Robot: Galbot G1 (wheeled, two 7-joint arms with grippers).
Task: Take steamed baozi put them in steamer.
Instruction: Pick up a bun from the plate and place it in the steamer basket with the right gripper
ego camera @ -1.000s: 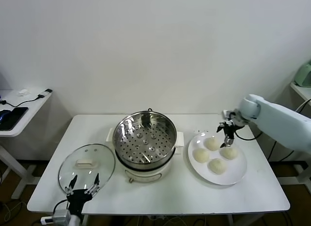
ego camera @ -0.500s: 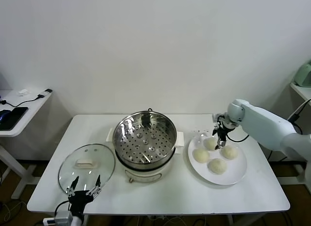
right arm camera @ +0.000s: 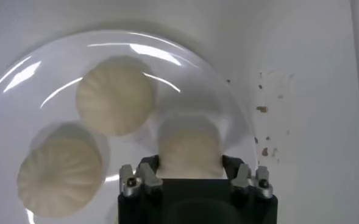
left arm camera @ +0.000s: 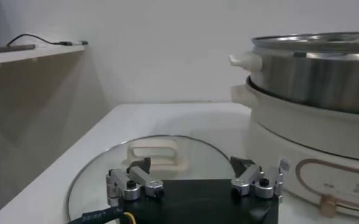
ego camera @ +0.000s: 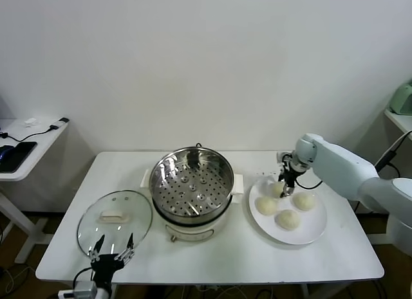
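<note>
Four pale baozi lie on a white plate point(ego camera: 315, 233): one at the back point(ego camera: 275, 190), one on the right point(ego camera: 304, 200), one on the left point(ego camera: 266, 205), one in front point(ego camera: 288, 219). My right gripper point(ego camera: 284, 181) is open and low over the back baozi. In the right wrist view that baozi point(right arm camera: 189, 146) sits between the fingers point(right arm camera: 149, 167), with two others point(right arm camera: 114, 103) point(right arm camera: 59, 176) beside it. The steel steamer point(ego camera: 192, 183) stands mid-table with its perforated tray bare; it also shows in the left wrist view point(left arm camera: 313, 67). My left gripper point(ego camera: 111, 254) is open and parked at the table's front left.
The round glass lid point(ego camera: 114, 220) lies flat left of the steamer, under my left gripper; its white handle point(left arm camera: 152, 152) shows in the left wrist view. A side table with cables point(ego camera: 26, 144) stands at far left. Small dark specks point(right arm camera: 263, 109) mark the table beside the plate.
My right gripper has moved left from above the right baozi to the back baozi and come down around it. The left arm has not moved.
</note>
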